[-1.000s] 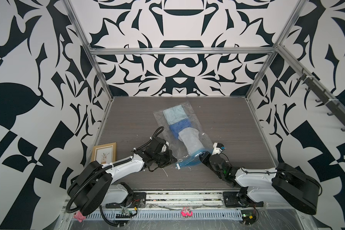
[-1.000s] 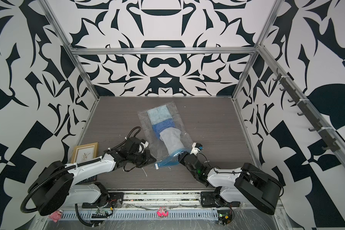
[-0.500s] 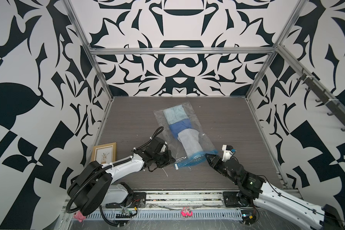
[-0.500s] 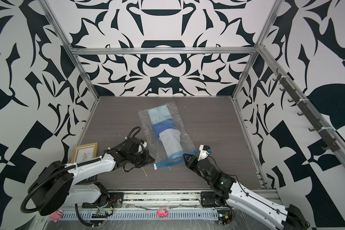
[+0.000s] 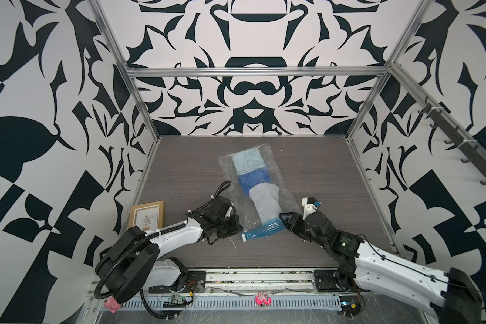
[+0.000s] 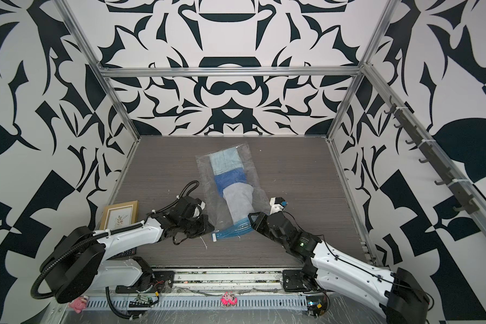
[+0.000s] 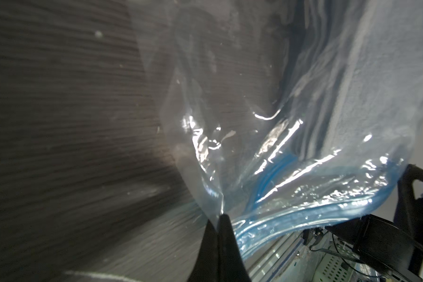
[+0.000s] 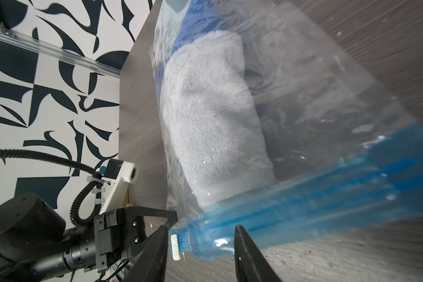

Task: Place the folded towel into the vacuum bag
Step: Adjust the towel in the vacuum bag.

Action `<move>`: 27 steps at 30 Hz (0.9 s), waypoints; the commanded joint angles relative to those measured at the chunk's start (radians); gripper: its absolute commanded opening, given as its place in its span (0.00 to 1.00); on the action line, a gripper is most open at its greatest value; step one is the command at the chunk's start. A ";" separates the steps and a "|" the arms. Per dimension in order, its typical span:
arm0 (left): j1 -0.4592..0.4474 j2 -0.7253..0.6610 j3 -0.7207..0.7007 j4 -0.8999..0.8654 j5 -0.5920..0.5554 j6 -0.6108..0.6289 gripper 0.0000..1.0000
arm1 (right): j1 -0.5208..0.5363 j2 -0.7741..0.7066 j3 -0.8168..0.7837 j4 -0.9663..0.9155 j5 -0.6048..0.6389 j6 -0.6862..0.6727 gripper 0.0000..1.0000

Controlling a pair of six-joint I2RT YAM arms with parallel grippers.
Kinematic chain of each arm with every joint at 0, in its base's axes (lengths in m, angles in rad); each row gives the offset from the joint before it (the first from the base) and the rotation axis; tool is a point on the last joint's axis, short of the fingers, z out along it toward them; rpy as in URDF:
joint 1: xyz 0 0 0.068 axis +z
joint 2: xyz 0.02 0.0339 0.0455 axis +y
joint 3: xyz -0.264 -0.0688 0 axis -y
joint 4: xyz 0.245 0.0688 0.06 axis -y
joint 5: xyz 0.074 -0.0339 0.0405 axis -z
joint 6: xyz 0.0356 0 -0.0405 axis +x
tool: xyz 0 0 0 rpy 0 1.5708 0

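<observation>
Left jaws tight on vacuum bag [image 5: 284, 196]; right jaws apart at zip strip [image 8: 303, 195].

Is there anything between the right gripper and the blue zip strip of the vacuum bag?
Nothing visible. The right gripper is open and the zip strip of the vacuum bag lies directly before its jaws, with no object between. The left gripper pinches the bag's edge to one side.

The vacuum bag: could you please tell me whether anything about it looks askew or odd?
Yes. The bag lies diagonally, and its zip strip is buckled rather than flat, with the left gripper pinching the plastic beside it. The grey towel inside ends right at the strip.
</observation>
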 commanded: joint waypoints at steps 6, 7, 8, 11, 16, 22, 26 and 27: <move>0.004 0.037 -0.025 -0.026 -0.060 0.076 0.00 | 0.002 0.104 0.070 0.052 -0.019 0.040 0.50; 0.004 0.043 -0.025 -0.024 -0.063 0.080 0.00 | 0.003 0.104 0.066 0.036 -0.003 0.049 0.50; 0.004 0.045 -0.027 -0.021 -0.064 0.084 0.00 | 0.002 0.105 0.058 0.035 0.008 0.051 0.50; 0.004 0.047 -0.035 -0.018 -0.070 0.089 0.00 | 0.003 0.121 0.025 0.052 0.031 0.067 0.50; 0.004 0.032 -0.052 -0.019 -0.090 0.092 0.00 | 0.002 0.179 -0.003 0.075 0.043 0.076 0.47; 0.004 0.024 -0.052 -0.030 -0.100 0.100 0.00 | 0.003 0.240 -0.043 0.090 0.075 0.109 0.44; 0.004 0.025 -0.043 -0.040 -0.106 0.102 0.00 | 0.002 0.269 -0.055 0.080 0.124 0.123 0.43; 0.004 0.024 -0.040 -0.045 -0.108 0.102 0.00 | 0.001 0.275 -0.059 0.080 0.130 0.127 0.43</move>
